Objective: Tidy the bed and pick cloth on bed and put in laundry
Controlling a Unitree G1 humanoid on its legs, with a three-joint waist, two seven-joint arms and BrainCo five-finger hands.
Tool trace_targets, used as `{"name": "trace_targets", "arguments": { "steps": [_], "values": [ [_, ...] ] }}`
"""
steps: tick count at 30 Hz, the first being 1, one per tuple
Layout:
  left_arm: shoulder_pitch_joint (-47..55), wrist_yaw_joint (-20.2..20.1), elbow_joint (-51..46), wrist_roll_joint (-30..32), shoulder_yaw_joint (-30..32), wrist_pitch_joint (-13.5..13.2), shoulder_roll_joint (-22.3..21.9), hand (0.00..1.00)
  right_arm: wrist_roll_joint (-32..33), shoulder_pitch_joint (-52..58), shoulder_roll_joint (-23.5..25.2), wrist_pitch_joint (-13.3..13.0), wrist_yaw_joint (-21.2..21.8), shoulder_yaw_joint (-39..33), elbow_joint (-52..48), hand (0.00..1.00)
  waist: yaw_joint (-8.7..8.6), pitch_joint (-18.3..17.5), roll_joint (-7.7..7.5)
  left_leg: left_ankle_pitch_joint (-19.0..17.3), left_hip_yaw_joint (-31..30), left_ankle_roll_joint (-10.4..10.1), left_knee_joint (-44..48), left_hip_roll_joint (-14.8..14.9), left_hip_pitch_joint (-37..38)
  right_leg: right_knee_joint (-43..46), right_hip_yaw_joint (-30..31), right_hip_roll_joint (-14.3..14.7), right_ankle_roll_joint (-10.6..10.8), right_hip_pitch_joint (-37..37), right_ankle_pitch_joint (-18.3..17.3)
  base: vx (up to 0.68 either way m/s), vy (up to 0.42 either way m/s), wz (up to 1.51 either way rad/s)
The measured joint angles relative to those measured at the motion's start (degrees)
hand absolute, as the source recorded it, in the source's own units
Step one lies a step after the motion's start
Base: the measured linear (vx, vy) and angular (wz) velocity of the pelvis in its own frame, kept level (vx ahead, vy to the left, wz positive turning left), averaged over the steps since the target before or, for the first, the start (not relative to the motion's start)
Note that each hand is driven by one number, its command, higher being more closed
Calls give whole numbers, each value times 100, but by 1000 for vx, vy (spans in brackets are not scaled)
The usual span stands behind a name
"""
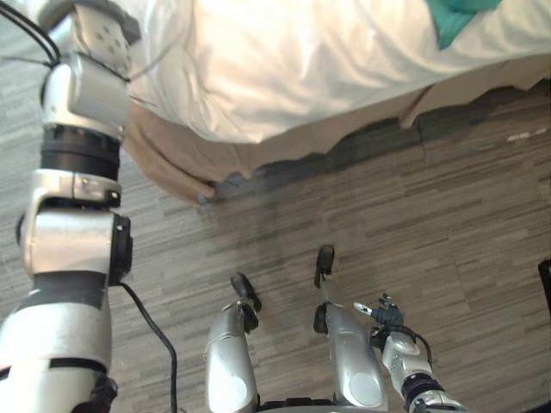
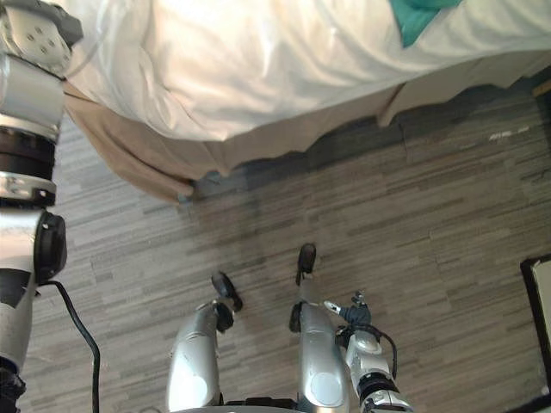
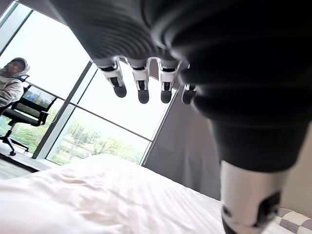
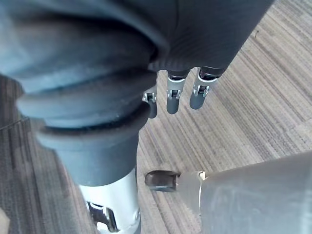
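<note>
**Left eye view: teal cloth up on the bed, both hands empty**

Left eye view has the teal cloth (image 1: pixel 456 19) lying on the white duvet (image 1: pixel 293 60), right up at the far right of the bed, well away from both hands. A beige sheet (image 1: pixel 172 159) hangs out under the duvet's edge down to the grey plank floor (image 1: pixel 413 224).

Over to the left wrist view: the left hand (image 3: pixel 142 92) hovers above the duvet, fingers relaxed and loose, nothing in them. Beyond it are a big window (image 3: pixel 112 117), a grey curtain (image 3: pixel 180 151) and a person (image 3: pixel 9 80) seated in an office chair (image 3: pixel 27 114). A checked pillow (image 3: pixel 292 222) peeks in at the corner.

The right hand (image 4: pixel 173 100) hangs low by the robot's side, fingers slack, pointing at the floor and grasping nothing.
</note>
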Motion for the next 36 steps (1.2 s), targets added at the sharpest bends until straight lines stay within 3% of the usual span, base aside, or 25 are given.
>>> {"name": "trace_targets", "arguments": {
  "steps": [1, 2, 5, 6, 7, 9, 11, 15, 18, 20, 21, 23, 26, 31, 36],
  "values": [
    [-92, -3, 78, 0, -16, 21, 0, 0, 31, -29, 16, -27, -6, 0, -24, 0, -3, 16, 0, -5, -25, 8, 41, 12, -94, 0, -11, -3, 29, -68, 24, -80, 19, 4],
    [-216, -22, 167, 5, -23, 26, 1, 100, 115, -81, 40, -39, -7, 1, -82, 0, -1, 16, 0, -25, -52, 39, 127, 57, -263, 0, -6, 2, 88, -180, 67, -65, 17, 5],
    [-356, -235, 169, 17, -13, 31, -10, 100, 262, -148, 125, -44, -66, -29, -445, 0, 58, 35, 6, -174, -147, 111, 516, 266, -785, -3, 5, 88, 219, -487, 143, -80, 24, -8],
    [-356, -367, 165, 17, 37, 17, -43, 100, 377, -150, 147, -41, -114, -29, -614, 0, 118, 44, 22, -208, -154, 144, 615, 394, -920, -2, -2, 129, 599, -570, 66, -54, -5, -19],
    [-351, -464, 157, 18, 109, -3, -94, 100, 429, -172, 154, -36, -123, -35, -725, 0, 208, 54, 40, -202, -179, 150, 666, 512, -1020, 250, -194, 157, 410, -719, -220, -44, -17, -23],
    [-97, -650, 16, 38, 242, -58, -129, 100, 490, -201, 158, -33, -119, -123, -850, 0, 310, 60, 45, -205, -231, 127, 796, 613, -1063, 706, -448, 150, -16, -899, -275, 17, -42, -11],
    [319, -893, -195, 125, 486, -210, -72, 100, 599, -207, 129, -50, -111, -141, -1003, 0, 414, 57, 53, -207, -166, 65, 796, 716, -973, 679, -394, 246, -42, -866, -247, 76, -93, -21],
    [902, -1424, -643, 31, 486, -633, 182, 100, 624, -352, 76, 42, -57, -211, -1055, 0, 422, 42, 82, -214, -106, 47, 768, 778, -842, 489, -360, 314, -85, -686, -194, 54, -67, -8],
    [1730, -1724, -924, -276, 193, -782, 267, 100, 618, -340, 65, 160, 46, -214, -1028, 0, 443, -95, 172, -205, -81, 33, 646, 803, -550, 504, -422, 325, 59, -435, -431, 26, -33, 3],
    [2502, -1903, -1095, -406, -105, -861, 346, 100, 606, -310, 37, 214, 102, -208, -1017, 0, 562, -313, 215, -196, 2, -8, 548, 804, -296, 830, -490, 291, -169, -416, -605, 58, -21, -3],
    [3047, -1998, -1250, -445, -186, -869, 376, 0, 579, -254, -12, 225, 165, -156, -1018, 0, 589, -467, 260, -183, 41, -78, 464, 795, -121, 843, -488, 301, -220, -304, -639, 86, -16, -4],
    [4001, -2116, -1438, -461, -379, -875, 394, 0, 543, -68, -155, 247, 255, -33, -1023, 0, 581, -644, 357, -179, 94, -124, 264, 756, 300, 884, -499, 299, -246, 21, -746, 109, -4, 5],
    [5163, -2133, -1840, -567, -352, -912, 319, 0, 324, 388, -216, 273, 323, 7, -1022, 0, 579, -1010, 337, -104, 184, -242, -140, 563, 877, 1156, -509, 184, -231, 286, -1056, 162, 36, 14],
    [6836, -1968, -2030, -810, 725, -1185, -596, 0, -114, 896, -554, 346, 551, 154, -380, 0, 477, -1437, 373, 102, 205, -417, -1272, -6, 2189, 1192, -559, -30, -91, 1166, -1395, 166, 64, 18],
    [7421, -1600, -1740, -905, 1010, -1303, -1153, 0, -463, 1019, -724, 363, 670, 174, -203, 0, 264, -1557, 333, 105, 40, -420, -1518, -274, 2825, 938, -754, -175, 8, 1953, -1464, 119, 102, 24]
  ]
}}
